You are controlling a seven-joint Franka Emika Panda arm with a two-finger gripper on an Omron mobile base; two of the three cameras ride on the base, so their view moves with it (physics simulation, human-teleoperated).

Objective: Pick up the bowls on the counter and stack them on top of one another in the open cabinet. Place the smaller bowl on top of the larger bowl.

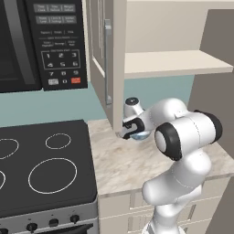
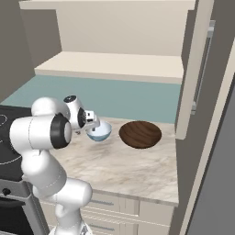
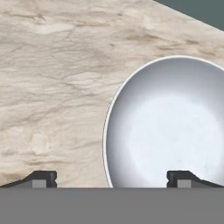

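Sitting on the beige marbled stone tabletop (image 2: 128,167), the small round pale blue bowl with its glossy whitish inside (image 2: 99,131) lies directly under the gripper (image 3: 111,178), whose jaws are spread wide and hold nothing; one fingertip (image 3: 41,178) stands outside the rim, the other over the inside. Just beside it rests the wider, shallow dark brown wood-like bowl (image 2: 140,134). Above hangs the beige wall cabinet (image 2: 110,64), door open, its plain shelf bare.

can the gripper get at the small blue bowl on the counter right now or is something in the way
Probably yes. The gripper hangs open just above the small pale blue bowl, with one fingertip over bare counter and the other over the bowl's inside, straddling its rim. The brown bowl sits apart beside it, and nothing lies between.
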